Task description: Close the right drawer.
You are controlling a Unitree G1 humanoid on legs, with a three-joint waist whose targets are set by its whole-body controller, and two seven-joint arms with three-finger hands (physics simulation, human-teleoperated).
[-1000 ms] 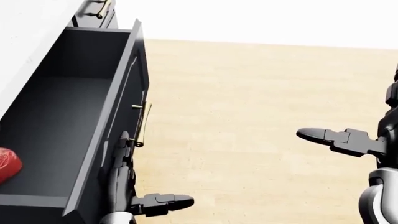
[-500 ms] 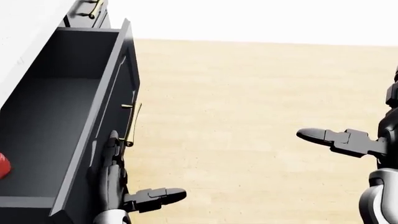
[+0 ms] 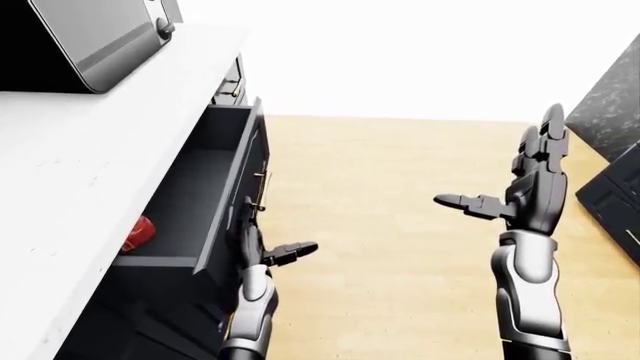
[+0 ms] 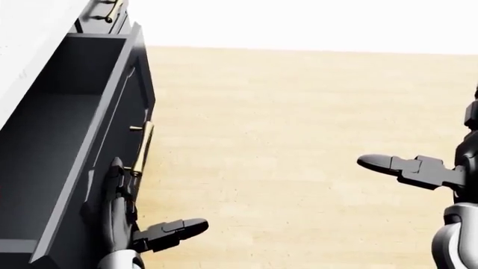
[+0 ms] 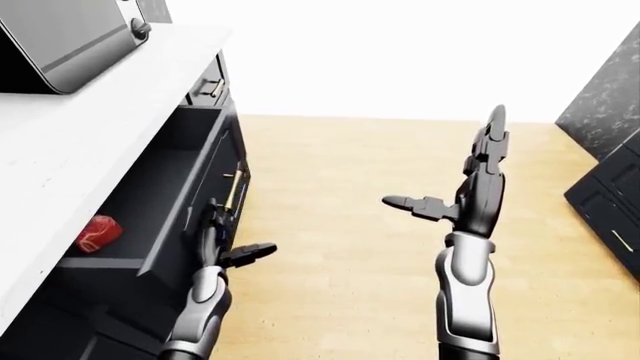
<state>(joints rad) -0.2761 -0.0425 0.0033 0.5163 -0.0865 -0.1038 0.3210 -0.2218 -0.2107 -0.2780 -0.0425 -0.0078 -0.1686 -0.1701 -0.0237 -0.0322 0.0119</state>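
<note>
The right drawer (image 3: 205,202) stood pulled out from under the white counter (image 3: 90,187), filling the nine o'clock side of the left-eye view, its dark front panel edge-on and its brass handle (image 4: 142,148) facing the wooden floor (image 3: 400,247). A red object (image 5: 97,232) lay inside the drawer, at its end toward seven o'clock in the right-eye view. The left hand (image 3: 255,247) lay flat against the drawer's front panel just below the handle, fingers (image 4: 114,190) extended up along the panel and thumb sticking out toward three o'clock, gripping nothing. The right hand (image 3: 530,187) hung in the air well apart from the drawer, at three o'clock, fingers spread upward toward twelve and thumb pointing toward nine, empty. A grey appliance (image 3: 100,37) sat on the counter at eleven o'clock, and dark cabinets (image 3: 610,180) showed at the right edge.
</note>
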